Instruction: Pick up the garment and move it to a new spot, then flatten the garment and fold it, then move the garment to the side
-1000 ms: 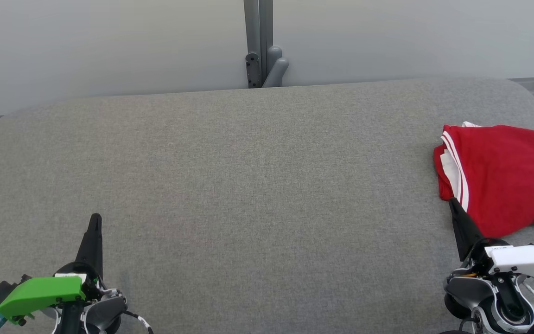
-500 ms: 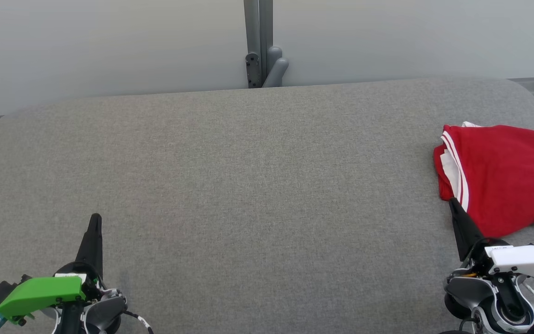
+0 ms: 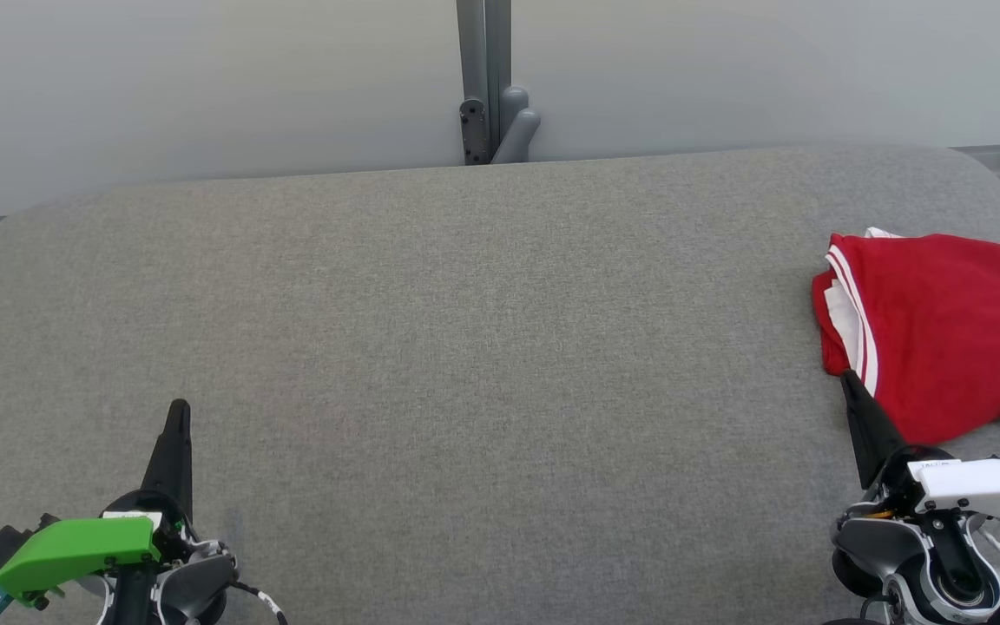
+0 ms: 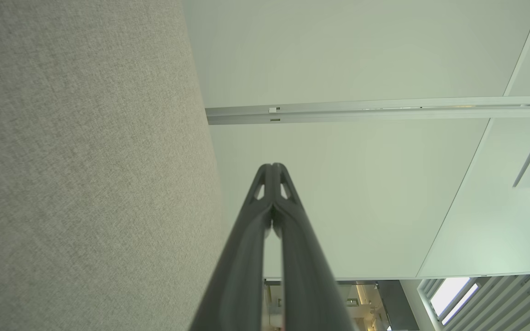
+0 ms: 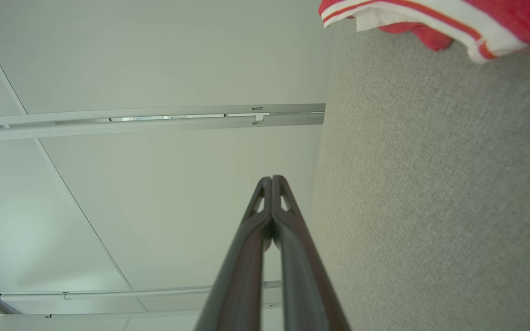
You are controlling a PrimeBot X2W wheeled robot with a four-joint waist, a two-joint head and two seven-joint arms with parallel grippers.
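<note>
Grey woven fabric covers the broad padded table point(image 3: 465, 304), which ends at a pale wall with a grey post point(image 3: 484, 82) behind its far edge. Both claws sit low by the near edge, each with its two dark fingers pressed together on nothing: the left claw point(image 3: 179, 406) over bare fabric, the right claw point(image 3: 845, 375) with its tip just short of the red garment point(image 3: 943, 330). The garment lies ahead of the right claw and to its outer side, a compact, layered bundle with a white-striped hem turned toward the tip; the right wrist view shows bare table between the fingers and the cloth. It looks folded and set to the side, so the task seems at or near its end, though the bundle runs off the picture's edge and the neatness of the fold cannot be judged. Its outer part lies close to the table's rounded far-right corner, leaving little margin there. Between the two claws, and ahead of the left one up to the far edge, the fabric offers wide open room.
</note>
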